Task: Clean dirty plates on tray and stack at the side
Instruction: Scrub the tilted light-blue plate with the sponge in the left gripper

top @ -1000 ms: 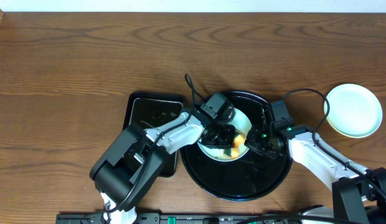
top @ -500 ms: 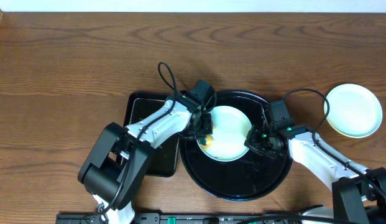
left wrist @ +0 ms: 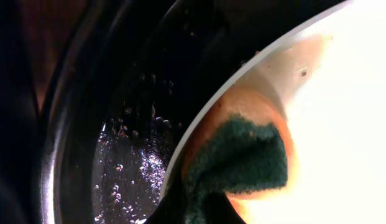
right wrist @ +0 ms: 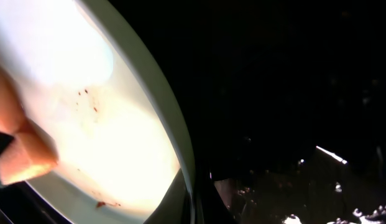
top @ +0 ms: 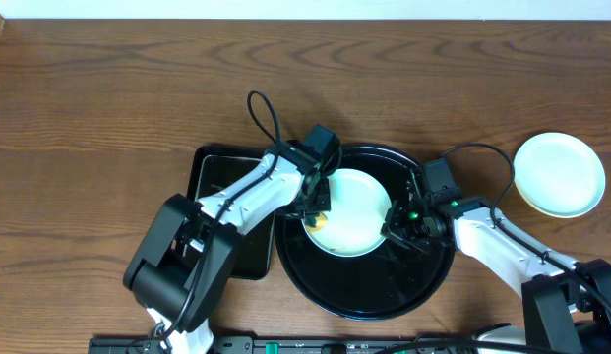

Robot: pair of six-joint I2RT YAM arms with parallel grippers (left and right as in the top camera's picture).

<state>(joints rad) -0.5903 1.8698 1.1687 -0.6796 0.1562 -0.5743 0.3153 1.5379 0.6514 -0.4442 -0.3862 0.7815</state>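
Note:
A pale yellow plate (top: 352,209) lies in the large round black tray (top: 364,285). My left gripper (top: 319,208) is shut on an orange sponge with a green scrub face (left wrist: 242,158) and presses it on the plate's left edge (left wrist: 342,124). My right gripper (top: 399,225) is shut on the plate's right rim (right wrist: 188,168). In the right wrist view, small brown specks remain on the plate (right wrist: 99,124) and the sponge (right wrist: 22,149) shows at the left. A clean pale blue plate (top: 559,174) sits on the table at the right. Any third plate is out of view.
A smaller rectangular black tray (top: 221,187) lies just left of the round tray, under my left arm. The round tray's floor is wet, with droplets (left wrist: 127,168). Cables loop over both arms. Brown wooden table (top: 108,118) surrounds everything.
My left gripper swept the sponge from the plate's lower right across to its left edge. The plate and both trays shifted slightly left. My right gripper kept its hold.

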